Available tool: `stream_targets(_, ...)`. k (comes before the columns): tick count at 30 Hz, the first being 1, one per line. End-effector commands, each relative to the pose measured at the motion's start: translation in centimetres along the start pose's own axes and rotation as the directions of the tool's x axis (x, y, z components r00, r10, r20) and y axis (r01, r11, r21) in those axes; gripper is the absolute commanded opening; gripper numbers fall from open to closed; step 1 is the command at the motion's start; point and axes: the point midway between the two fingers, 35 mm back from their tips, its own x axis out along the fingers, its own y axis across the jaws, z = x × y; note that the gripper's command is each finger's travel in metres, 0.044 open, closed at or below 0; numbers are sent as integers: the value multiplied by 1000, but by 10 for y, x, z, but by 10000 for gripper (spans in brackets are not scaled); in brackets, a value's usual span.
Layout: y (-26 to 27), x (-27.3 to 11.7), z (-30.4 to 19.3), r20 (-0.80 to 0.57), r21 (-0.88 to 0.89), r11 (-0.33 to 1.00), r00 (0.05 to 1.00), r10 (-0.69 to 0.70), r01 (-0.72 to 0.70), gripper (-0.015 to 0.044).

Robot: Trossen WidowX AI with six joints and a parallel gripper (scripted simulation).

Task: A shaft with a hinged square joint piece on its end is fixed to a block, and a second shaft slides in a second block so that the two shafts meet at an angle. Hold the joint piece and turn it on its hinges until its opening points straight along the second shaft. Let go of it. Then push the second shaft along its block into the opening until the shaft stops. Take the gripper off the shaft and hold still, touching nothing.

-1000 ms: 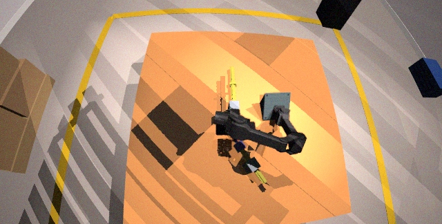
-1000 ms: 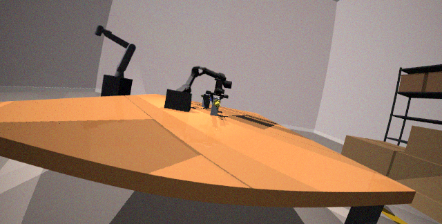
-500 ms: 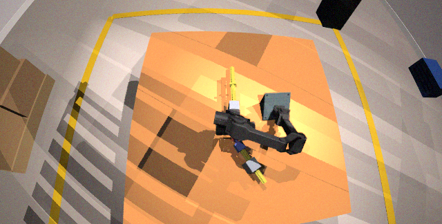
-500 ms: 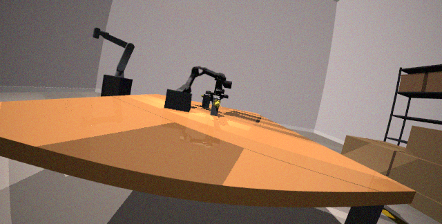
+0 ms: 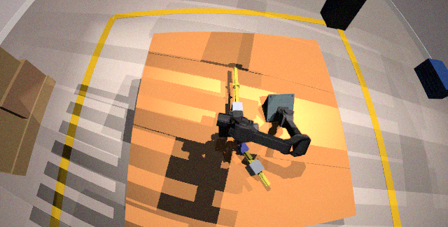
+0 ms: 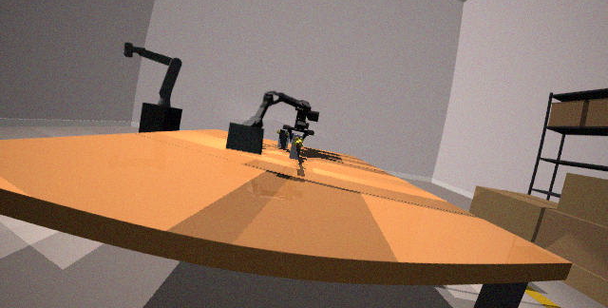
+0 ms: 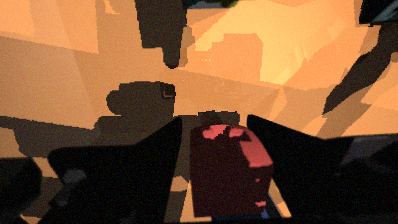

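Observation:
The red joint piece (image 7: 230,170) stands between the fingers of my gripper (image 7: 214,120) in the wrist view. The gripper is open, with a gap beside the piece on each side. A blue hinge part (image 5: 242,147) (image 7: 240,219) adjoins it. The first yellow shaft (image 5: 264,179) runs from there through a grey block (image 5: 255,167). The second yellow shaft (image 5: 235,76), with a small collar, runs at an angle into a pale block (image 5: 237,106) above the gripper in the top view. The arm hides the fingertips, the red piece and the second shaft's inner end there.
The arm's dark base (image 5: 284,101) (image 6: 244,138) stands beside the shafts on the orange table (image 5: 297,192) (image 6: 142,203). The arm reaches over the space between the two blocks. Another arm (image 6: 170,77) on a black pedestal and cardboard boxes (image 5: 21,115) stand away from the table.

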Motion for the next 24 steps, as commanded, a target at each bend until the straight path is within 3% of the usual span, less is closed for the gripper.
stream_targets(1, 0, 0, 0, 0, 0, 1000, 1000, 0, 0, 383)
stream_targets(4, 0, 0, 0, 0, 0, 1000, 1000, 0, 0, 440)
stream_targets(15, 0, 0, 0, -5, -1, 1000, 1000, -1, 1, 440)
stream_targets(24, -2, -21, 6, -259, -11, 1000, 966, 0, -3, 440)
